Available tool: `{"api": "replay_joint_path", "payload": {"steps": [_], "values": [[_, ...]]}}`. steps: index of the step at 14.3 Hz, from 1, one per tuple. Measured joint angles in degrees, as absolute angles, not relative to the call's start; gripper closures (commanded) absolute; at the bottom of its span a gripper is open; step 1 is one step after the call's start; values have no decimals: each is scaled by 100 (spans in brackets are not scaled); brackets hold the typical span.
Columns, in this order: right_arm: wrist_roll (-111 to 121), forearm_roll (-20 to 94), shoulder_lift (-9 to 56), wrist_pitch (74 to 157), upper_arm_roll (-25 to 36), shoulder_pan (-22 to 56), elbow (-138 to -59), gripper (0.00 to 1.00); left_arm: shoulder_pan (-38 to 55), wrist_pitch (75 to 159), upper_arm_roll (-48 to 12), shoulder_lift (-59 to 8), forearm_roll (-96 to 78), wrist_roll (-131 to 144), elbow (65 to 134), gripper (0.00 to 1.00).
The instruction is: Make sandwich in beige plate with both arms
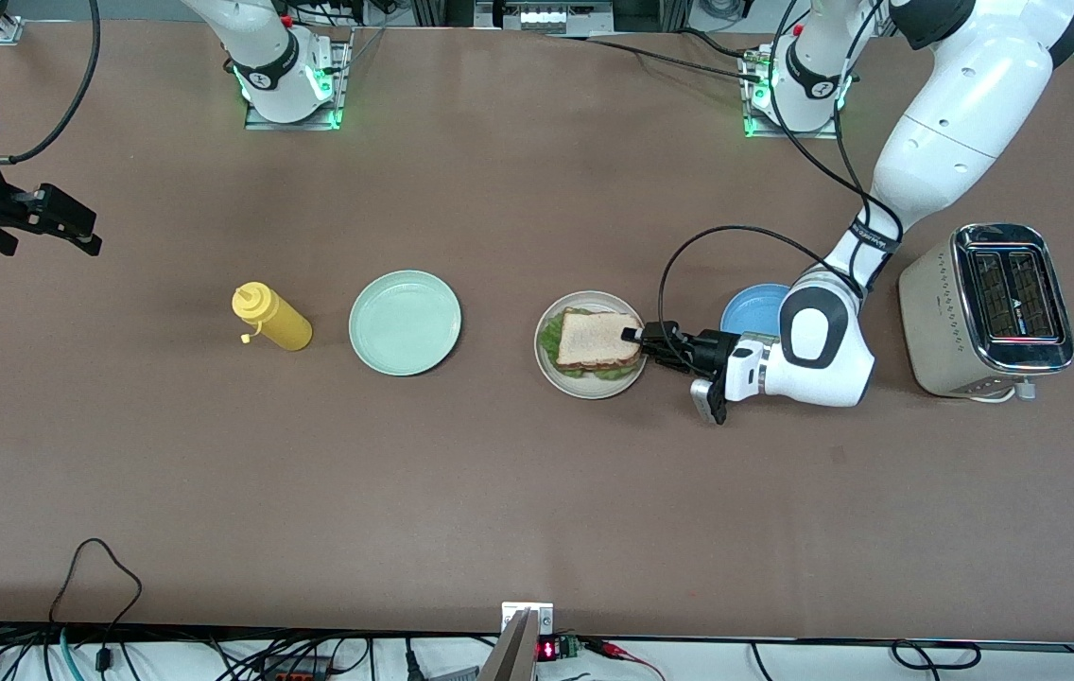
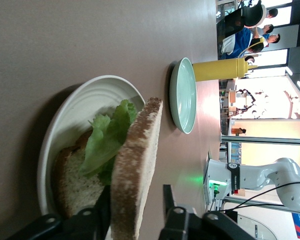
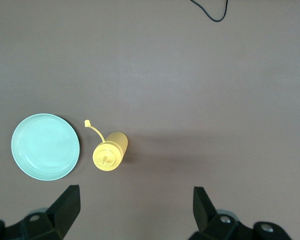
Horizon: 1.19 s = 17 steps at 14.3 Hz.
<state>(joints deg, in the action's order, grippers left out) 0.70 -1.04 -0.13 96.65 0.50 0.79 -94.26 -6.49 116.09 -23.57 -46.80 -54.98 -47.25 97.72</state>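
The beige plate (image 1: pixel 543 357) holds the sandwich: a bottom bread slice (image 2: pixel 72 175), a ruffled green lettuce leaf (image 1: pixel 553 333) and a top bread slice (image 1: pixel 597 339) lying on the lettuce. My left gripper (image 1: pixel 633 337) is low at the plate's edge toward the left arm's end. In the left wrist view (image 2: pixel 136 194) its fingers straddle the top slice's edge (image 2: pixel 137 160): one finger lies against the bread, the other stands clear of it. My right gripper (image 1: pixel 69 222) waits open and empty, high over the right arm's end of the table, as the right wrist view (image 3: pixel 135 192) shows.
A mint-green plate (image 1: pixel 405 322) and a yellow squeeze bottle (image 1: pixel 272 319) lie toward the right arm's end of the table. A blue plate (image 1: pixel 753 307) sits partly under the left arm. A metal toaster (image 1: pixel 986 307) stands at the left arm's end.
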Motion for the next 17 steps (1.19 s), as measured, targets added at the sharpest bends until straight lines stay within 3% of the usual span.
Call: {"api": "replay_joint_path", "payload": {"steps": [4, 10, 17], "values": [[70, -106, 7, 9665, 49, 79, -9422, 0, -686, 11631, -2333, -4513, -4433, -4371, 9678, 0], [70, -107, 15, 9665, 49, 79, -9402, 0, -674, 11454, -2336, -3654, -3101, -3202, 9625, 0], [70, -108, 16, 9665, 49, 79, -9398, 0, -748, 10207, -2309, -2869, -950, -2226, 9186, 0]]}}
